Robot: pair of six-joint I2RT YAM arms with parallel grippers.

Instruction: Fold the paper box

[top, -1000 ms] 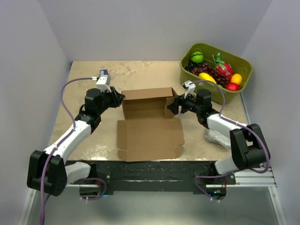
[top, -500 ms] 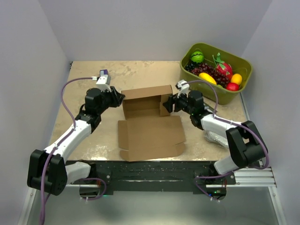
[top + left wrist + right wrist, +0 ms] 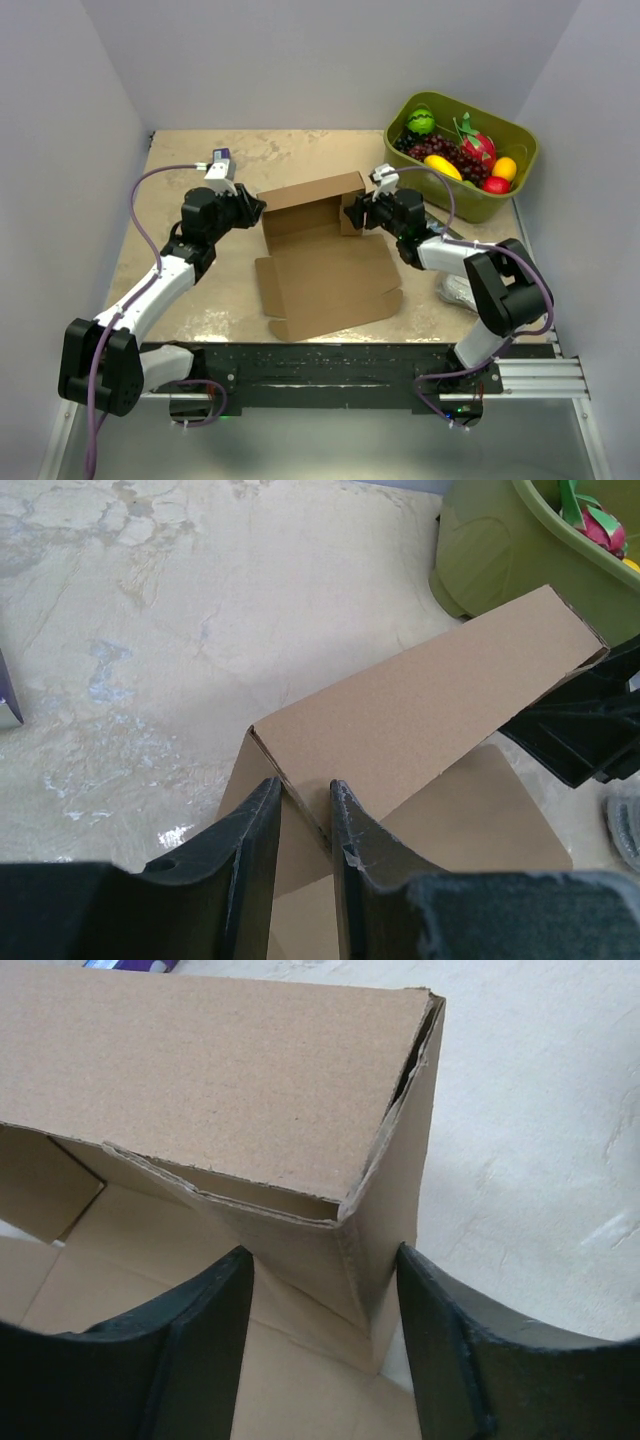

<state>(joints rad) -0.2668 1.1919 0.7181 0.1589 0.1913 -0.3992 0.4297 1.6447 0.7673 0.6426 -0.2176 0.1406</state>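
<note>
Marbled tabletop (image 3: 300, 160); I'd call the paper box (image 3: 330, 272) flimsy. Left gripper (image 3: 302, 792) pinches its nine-o'clock wall; right gripper (image 3: 325, 1256) gapes around three-o'clock corner.

Open passage runs along the back strip of the tan marbled tabletop (image 3: 300, 150), between the small purple-and-white block (image 3: 222, 157) at far left and the olive-green plastic fruit bin (image 3: 520, 145) in the far right corner. The raised rear wall of the brown cardboard paper box (image 3: 330, 280) bars the middle; the left gripper (image 3: 305, 790) pinches its left end and the right gripper (image 3: 322, 1260) straddles its right end, jaws apart, blocking both ends. Bare tabletop lies left of the flat panel; a whitish crumpled item (image 3: 462, 293) sits to its right.
</note>
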